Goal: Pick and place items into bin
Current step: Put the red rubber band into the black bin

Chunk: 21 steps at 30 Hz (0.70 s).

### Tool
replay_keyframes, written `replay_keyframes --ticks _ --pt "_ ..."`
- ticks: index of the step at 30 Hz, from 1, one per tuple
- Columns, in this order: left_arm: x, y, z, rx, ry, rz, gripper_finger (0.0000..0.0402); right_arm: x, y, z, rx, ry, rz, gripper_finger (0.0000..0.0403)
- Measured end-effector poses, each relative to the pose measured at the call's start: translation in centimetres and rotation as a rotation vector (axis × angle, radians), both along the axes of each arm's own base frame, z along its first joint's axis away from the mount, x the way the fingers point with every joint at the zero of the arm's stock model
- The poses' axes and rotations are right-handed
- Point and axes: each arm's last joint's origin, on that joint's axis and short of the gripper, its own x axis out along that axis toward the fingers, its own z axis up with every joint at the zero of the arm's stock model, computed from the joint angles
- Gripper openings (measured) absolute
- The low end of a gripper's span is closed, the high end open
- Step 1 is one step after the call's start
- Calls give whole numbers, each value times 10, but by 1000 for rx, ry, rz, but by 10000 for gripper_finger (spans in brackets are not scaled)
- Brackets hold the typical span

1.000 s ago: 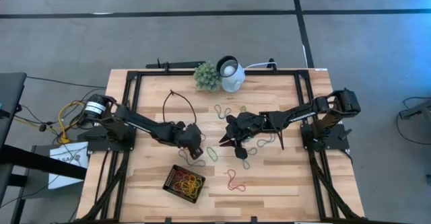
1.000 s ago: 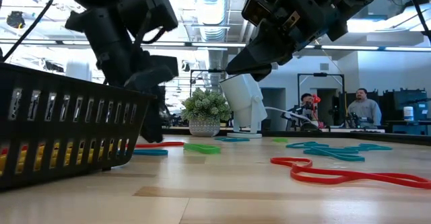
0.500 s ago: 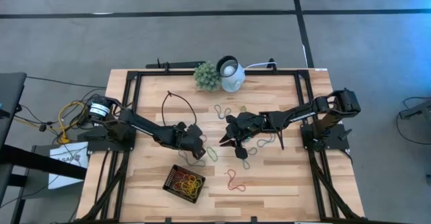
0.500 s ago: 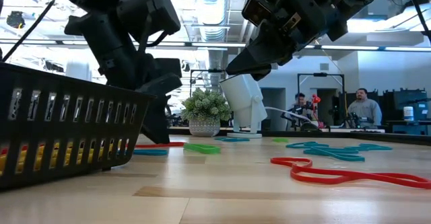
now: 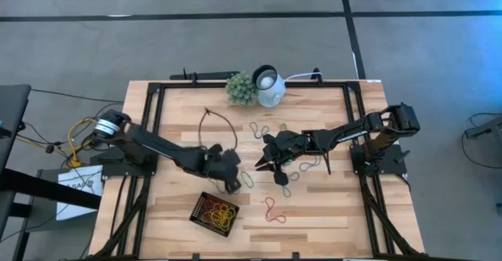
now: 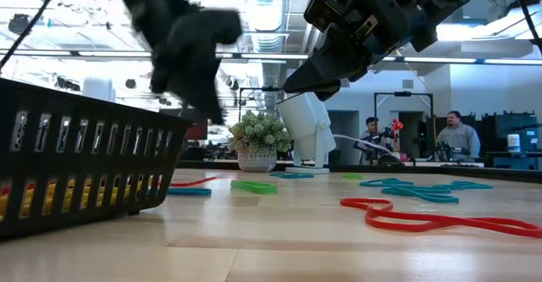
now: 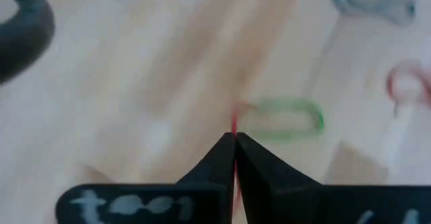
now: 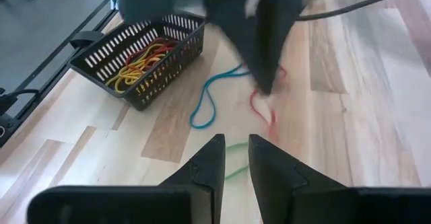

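My left gripper [image 5: 234, 184] stands over the table's middle, just beyond the bin [image 5: 216, 212]. It is shut on a red rubber band [image 7: 234, 124]. The bin is a black slotted tray holding red and yellow bands [image 8: 138, 57]. My right gripper [image 8: 234, 158] hovers to the right of the left one, narrowly open with nothing between its fingers. Loose items lie flat on the wood: a green band [image 5: 247, 179], a red one [image 5: 272, 210], teal ones [image 5: 302, 165] and a blue one [image 8: 209, 99]. My left gripper pinches the red band [image 7: 234, 124] between its two fingertips, coming from above and pointing down. The band hangs below the fingers [image 8: 266, 109]. I cannot tell whether its lower end is clear of the table.
A green plant ball [image 5: 241, 88] and a white round lamp [image 5: 269, 87] stand at the far edge. A thin black cable loop [image 5: 217, 124] lies left of centre. Black frame rails [image 5: 153, 120] run along the table's sides. People sit in the room beyond [image 6: 457, 134].
My left gripper has shut and taken hold of the red band. It has then risen off the table, shifting slightly toward the near edge and the bin. The band's pinched part has gone up with it.
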Motion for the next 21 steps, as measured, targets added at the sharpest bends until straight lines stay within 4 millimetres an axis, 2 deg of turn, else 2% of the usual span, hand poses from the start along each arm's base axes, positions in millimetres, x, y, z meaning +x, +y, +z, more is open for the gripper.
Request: replay_keyframes --ticks 3,7,13,18,21 --pt "-5 -3 32 86 42 19 0 0 0 1 0 -9 0 63" --pt "-10 -19 75 102 18 -21 0 3 0 6 -31 -81 23 63" --pt "-27 -49 110 45 75 -71 0 8 1 16 -22 -200 23 63" --pt "-49 -82 135 -33 95 -123 0 8 -2 14 -28 -180 19 63" --pt "-63 -97 142 -45 80 -88 0 7 -5 12 -31 -153 9 63"
